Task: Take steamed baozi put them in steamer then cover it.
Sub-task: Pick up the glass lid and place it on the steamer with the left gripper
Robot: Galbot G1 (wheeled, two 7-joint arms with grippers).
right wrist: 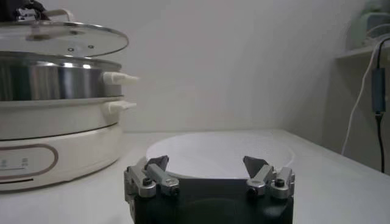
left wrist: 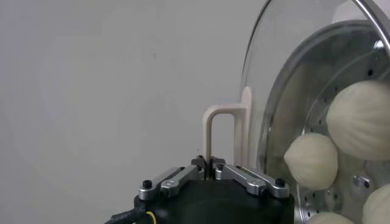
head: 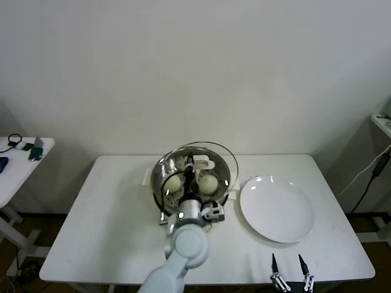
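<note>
– Where are the buns (left wrist: pixel 312 159)?
– Inside the shiny round steamer (head: pixel 160 178), on its floor full of holes. They are pleated and creamy white.
– And the lid (right wrist: pixel 91 41)?
– It is clear glass with a white handle, just above the steamer.

I count four baozi (left wrist: pixel 311 161) through glass in left wrist view; head view shows only two clearly. One steamer (head: pixel 160 178). One cover (head: pixel 221 154). One plate (head: pixel 278 210), white. One table (head: pixel 110 244) under all this; second table (head: pixel 18 162) at far left edge, few small items on it, too small for me to count. Two grippers: left (head: pixel 192 166), right (head: pixel 288 264).
</note>
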